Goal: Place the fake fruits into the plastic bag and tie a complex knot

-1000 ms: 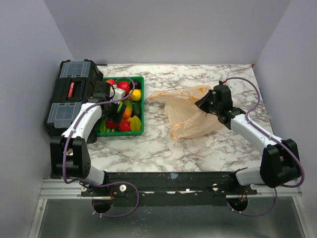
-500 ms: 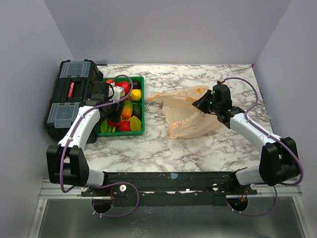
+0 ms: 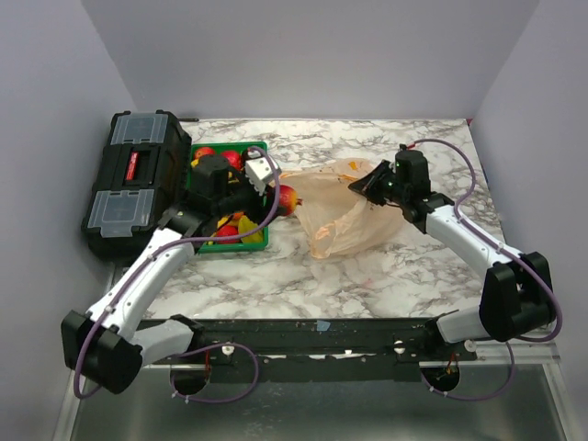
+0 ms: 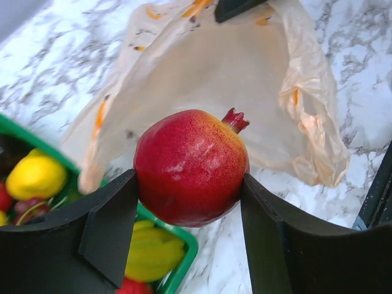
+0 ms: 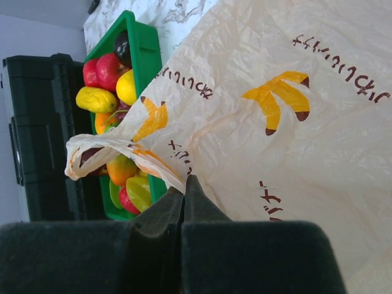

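My left gripper [image 3: 280,197] is shut on a red pomegranate-like fake fruit [image 4: 191,166], also seen in the top view [image 3: 288,197], held above the table just right of the green tray and at the left edge of the plastic bag [image 3: 349,207]. The pale peach bag, printed with yellow banana motifs, lies crumpled at mid-table [image 4: 239,79]. My right gripper [image 3: 366,186] is shut on the bag's upper rim [image 5: 177,180] and holds it lifted. More fake fruits [image 3: 234,225], red, yellow, orange and green, fill the tray [image 5: 116,92]. No knot shows.
The green tray [image 3: 262,243] stands left of centre, beside a black toolbox [image 3: 133,184] at the far left. Grey walls close in the back and both sides. Purple cables loop over both arms.
My left arm has lifted out of the tray and swung right toward the bag with the red fruit in its jaws. My right gripper has pulled the bag's rim slightly left and up.
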`<state>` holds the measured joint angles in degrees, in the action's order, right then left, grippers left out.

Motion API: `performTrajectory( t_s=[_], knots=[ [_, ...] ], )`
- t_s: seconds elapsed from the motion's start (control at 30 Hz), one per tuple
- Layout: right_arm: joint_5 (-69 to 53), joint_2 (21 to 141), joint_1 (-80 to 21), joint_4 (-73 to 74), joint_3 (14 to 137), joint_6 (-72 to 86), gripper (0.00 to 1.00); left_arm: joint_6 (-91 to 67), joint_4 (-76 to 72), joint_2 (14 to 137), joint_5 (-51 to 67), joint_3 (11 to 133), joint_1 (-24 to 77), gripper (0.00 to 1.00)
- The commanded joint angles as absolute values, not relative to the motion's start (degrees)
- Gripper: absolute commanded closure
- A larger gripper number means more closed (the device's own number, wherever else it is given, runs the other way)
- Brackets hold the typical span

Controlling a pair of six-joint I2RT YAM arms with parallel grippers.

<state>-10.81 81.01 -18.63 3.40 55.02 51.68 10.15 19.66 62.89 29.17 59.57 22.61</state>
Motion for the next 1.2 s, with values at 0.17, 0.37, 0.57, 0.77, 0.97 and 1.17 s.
performTrajectory(
  t_s=[0.17, 0.37, 0.57, 0.77, 0.97, 1.17],
  knots=[
    [-14.8, 79.2, -18.5, 0.8, 52.4, 52.4, 0.99, 9.5, -12.6, 81.0, 21.7, 54.7, 36.2, 0.55],
    [-14.5, 79.2, -18.5, 0.9, 51.4, 52.1, 0.99, 11.3, -22.6, 92.0, 14.2, 57.9, 40.1, 0.51],
    [-13.3, 78.8, -18.5, 1.4, 51.2, 51.3, 0.99, 14.1, -21.7, 97.2, 14.7, 62.1, 40.7, 0.19],
    [-11.1, 78.6, -18.5, 1.1, 50.0, 51.0, 0.99, 13.8, -16.0, 90.7, 17.5, 59.5, 40.7, 0.05],
    [-9.8, 78.1, -18.5, 1.8, 49.3, 50.0, 0.99, 9.7, -3.2, 75.2, 19.7, 56.8, 39.6, 0.01],
    [-9.4, 77.7, -18.5, 0.9, 47.9, 49.7, 1.00, 6.8, 14.7, 61.5, 24.1, 57.2, 31.1, 0.02]
  ],
)
